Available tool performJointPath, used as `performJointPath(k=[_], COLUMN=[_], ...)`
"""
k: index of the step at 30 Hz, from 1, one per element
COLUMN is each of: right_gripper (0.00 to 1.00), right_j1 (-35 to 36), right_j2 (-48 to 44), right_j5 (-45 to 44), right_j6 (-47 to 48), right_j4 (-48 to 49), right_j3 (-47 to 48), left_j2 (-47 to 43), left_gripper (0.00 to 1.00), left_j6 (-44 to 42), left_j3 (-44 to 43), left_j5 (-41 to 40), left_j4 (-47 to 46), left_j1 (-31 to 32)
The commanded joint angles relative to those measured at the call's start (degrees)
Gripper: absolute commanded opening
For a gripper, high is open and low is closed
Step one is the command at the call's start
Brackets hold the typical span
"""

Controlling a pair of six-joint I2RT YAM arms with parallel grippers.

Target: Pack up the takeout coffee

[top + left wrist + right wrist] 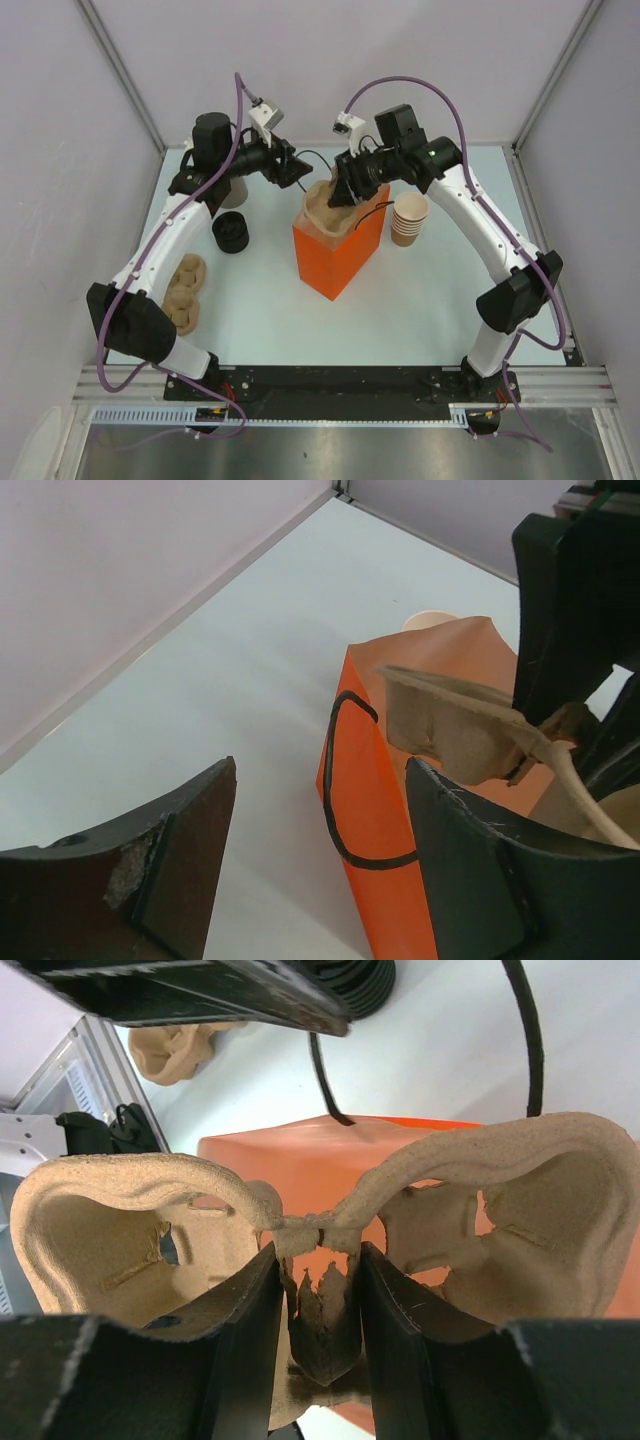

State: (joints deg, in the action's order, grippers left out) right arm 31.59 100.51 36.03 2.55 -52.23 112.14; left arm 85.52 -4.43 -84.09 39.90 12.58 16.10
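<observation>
From left to right I count one stack of pulp trays (185, 290) at lower left, one stack of black lids (231, 232), one takeout coffee (234, 192) half hidden at upper left, one orange bag (340, 262) at centre and one stack of tan cups (408, 220). My left gripper (322, 780) stands apart and empty, while my right gripper (320, 1260) is clamped on the one pulp carrier (500, 1160) over the bag. Everything sits on a pale table (420, 300) between plain grey walls (60, 100).

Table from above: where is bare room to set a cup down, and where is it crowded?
Free: the near strip of table between the orange bag and the arm bases; also between the bag and the pulp trays. Crowded: the far side, around the bag's top, black lids and cup stack.
</observation>
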Motion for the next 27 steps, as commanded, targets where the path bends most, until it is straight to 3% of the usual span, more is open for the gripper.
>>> performJointPath(k=[1,14,27], right_gripper=[0.39,0.4,0.39], right_j1=[-0.39,-0.48,3.91], right_j2=[0.83,2.32,3.55], right_j5=[-1.75,-8.78,-18.88], right_j6=[-0.79,-0.09,2.02], right_j4=[-0.16,-1.65,-3.32], right_j3=[-0.34,-0.08,0.54], left_j2=[-0.44,-0.79,-1.76], left_gripper=[0.73,0.72,0.7], left_j6=[0.56,0.38,0.73], left_j3=[0.42,1.3,2.53], left_j5=[2.2,2.29,2.2], left_j4=[-1.15,-1.42,-2.29], left_j1=[-0.28,-0.28,-0.19])
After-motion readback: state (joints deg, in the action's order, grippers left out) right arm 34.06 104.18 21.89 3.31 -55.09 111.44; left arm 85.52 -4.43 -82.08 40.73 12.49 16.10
